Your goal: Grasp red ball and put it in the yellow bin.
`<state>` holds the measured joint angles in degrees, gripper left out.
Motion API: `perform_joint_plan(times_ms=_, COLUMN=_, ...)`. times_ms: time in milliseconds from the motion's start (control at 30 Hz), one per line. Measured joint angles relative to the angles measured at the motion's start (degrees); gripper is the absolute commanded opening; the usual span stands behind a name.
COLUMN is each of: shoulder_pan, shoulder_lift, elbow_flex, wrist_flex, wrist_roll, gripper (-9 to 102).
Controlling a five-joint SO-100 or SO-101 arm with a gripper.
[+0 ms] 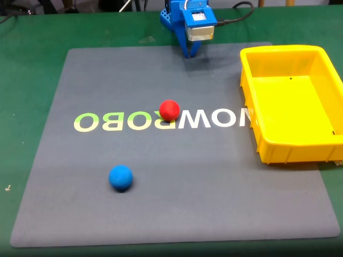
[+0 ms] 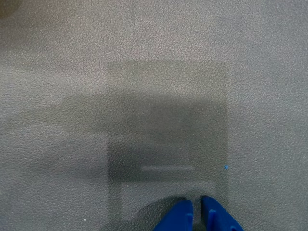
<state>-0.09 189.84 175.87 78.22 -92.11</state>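
In the fixed view we see the blue arm at the far edge of a grey mat (image 1: 161, 203), which lies on a green table (image 1: 32, 37). The claw (image 1: 190, 53) points down at the mat's far part, its tips drawn together into a narrow point just above or at the surface; we cannot tell from here whether they touch the mat. It holds nothing. The red ball (image 1: 170, 110) sits near the middle of the mat, on the pale lettering (image 1: 112, 121) printed across it, well apart from the claw and nearer the camera. The blue ball (image 1: 120, 177) lies nearer still to the camera and to the left of the red one, the two well apart. The yellow bin (image 1: 252, 115) stands on the right side of the mat, upright, its open top showing a bare yellow floor; its near right corner reaches past the mat's edge. The red ball lies to the left of the bin, outside it.

In the wrist view we look straight down on the grained grey mat (image 2: 72, 57). The claw (image 2: 197, 214) enters from the bottom edge as two blue fingertips (image 2: 179, 217) side by side, with only a thin dark slit between them, so we judge it closed or nearly so, and nothing is caught in that slit. A darker squarish shadow (image 2: 168, 130) lies on the mat ahead of the tips. A tiny blue speck (image 2: 225, 167) rests on the mat at the shadow's right edge.
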Motion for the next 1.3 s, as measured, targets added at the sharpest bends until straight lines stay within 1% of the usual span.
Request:
perform_joint_plan(times_ms=1200, shoulder_pan=0.4, shoulder_lift=0.0, elbow_flex=0.0, wrist_flex=0.2, wrist_roll=1.0, gripper=0)
perform_joint_plan(times_ms=1233, shoulder_pan=0.4, shoulder_lift=0.0, elbow_flex=0.0, wrist_flex=0.2, wrist_roll=1.1, gripper=3)
perform_joint_plan(times_ms=1300, shoulder_pan=0.6, shoulder_lift=0.0, elbow_flex=0.0, wrist_flex=-0.1, wrist_roll=1.1, gripper=16)
